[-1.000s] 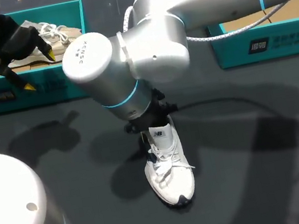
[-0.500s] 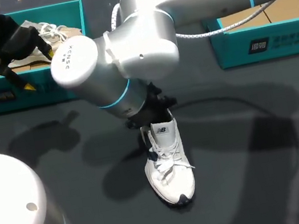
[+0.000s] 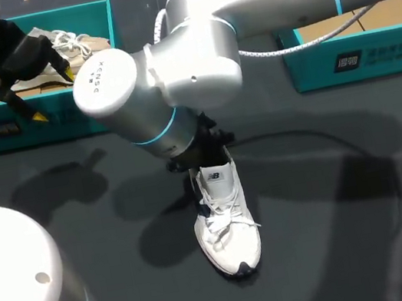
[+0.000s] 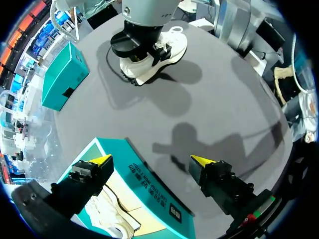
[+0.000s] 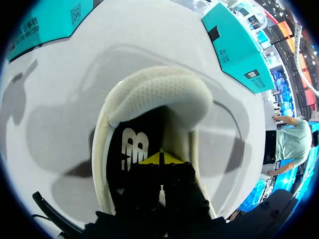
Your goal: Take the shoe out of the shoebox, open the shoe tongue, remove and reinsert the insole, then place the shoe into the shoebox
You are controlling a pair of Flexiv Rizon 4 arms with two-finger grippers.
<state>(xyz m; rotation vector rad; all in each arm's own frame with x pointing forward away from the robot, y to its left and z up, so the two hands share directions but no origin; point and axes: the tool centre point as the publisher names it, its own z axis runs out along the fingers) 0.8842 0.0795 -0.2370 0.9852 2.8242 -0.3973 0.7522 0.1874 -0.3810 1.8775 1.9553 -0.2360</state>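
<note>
white shoe (image 3: 229,227) lower centre of the head view on dark table (image 3: 340,235), toe toward the bottom edge, right gripper (image 5: 160,158) down in its heel opening, yellow tips pressed together, can't tell if anything is pinched, left gripper (image 4: 150,160) spread wide, empty, over teal shoebox (image 3: 63,116) upper left, second teal box (image 3: 372,58) upper right

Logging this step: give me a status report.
Left gripper open over teal cardboard shoebox. Right gripper shut inside white lace-up sneaker. Nothing blocking.
</note>
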